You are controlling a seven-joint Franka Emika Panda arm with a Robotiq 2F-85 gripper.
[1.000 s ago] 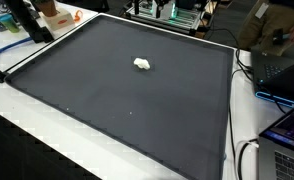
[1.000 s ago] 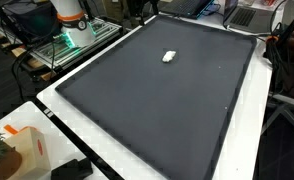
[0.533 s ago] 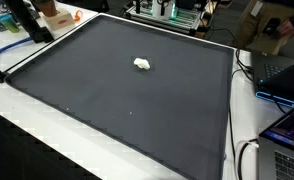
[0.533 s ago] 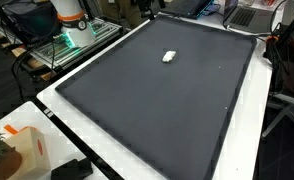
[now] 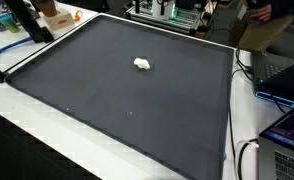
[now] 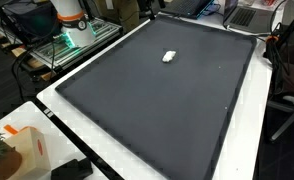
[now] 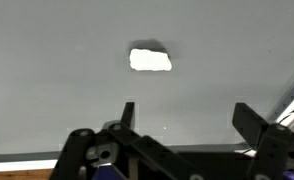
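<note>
A small white crumpled object [image 5: 142,64] lies on a large dark mat [image 5: 107,100], toward its far middle; it shows in both exterior views [image 6: 169,56]. In the wrist view the white object [image 7: 150,60] lies on the grey surface well beyond my gripper [image 7: 187,112]. The gripper is open and empty, its two dark fingers [image 7: 128,112] spread wide, high above the mat. The gripper itself is just in sight at the top edge of both exterior views; the robot's white base [image 6: 69,18] shows too.
The mat [image 6: 157,100] lies on a white table [image 6: 87,130]. An orange-and-white box [image 6: 22,150] stands near one corner. Laptops and cables [image 5: 282,100] lie along one side. A person [image 5: 262,15] is at the far edge.
The white object and the mat have not moved. The person at the far edge of the table has shifted position.
</note>
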